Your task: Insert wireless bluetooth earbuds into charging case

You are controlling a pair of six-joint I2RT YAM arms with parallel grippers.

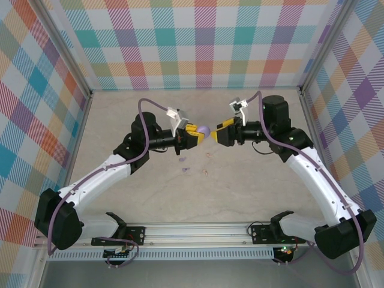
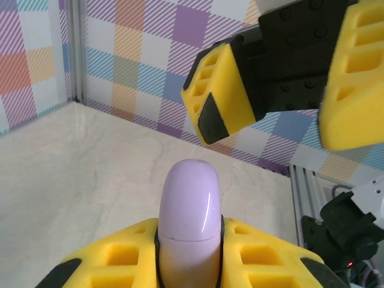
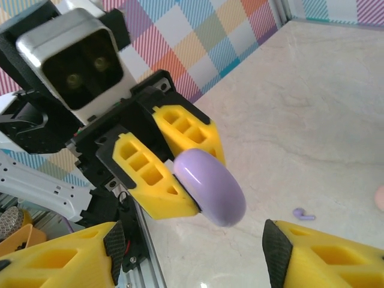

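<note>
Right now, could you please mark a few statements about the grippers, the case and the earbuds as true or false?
1. The left gripper is shut on the case. True.
2. The right gripper grips the case too. False: its jaws are open and clear of the case.
3. A purple earbud lies on the table. True.
4. The case rests on the table. False: the left gripper holds it up above the table.
</note>
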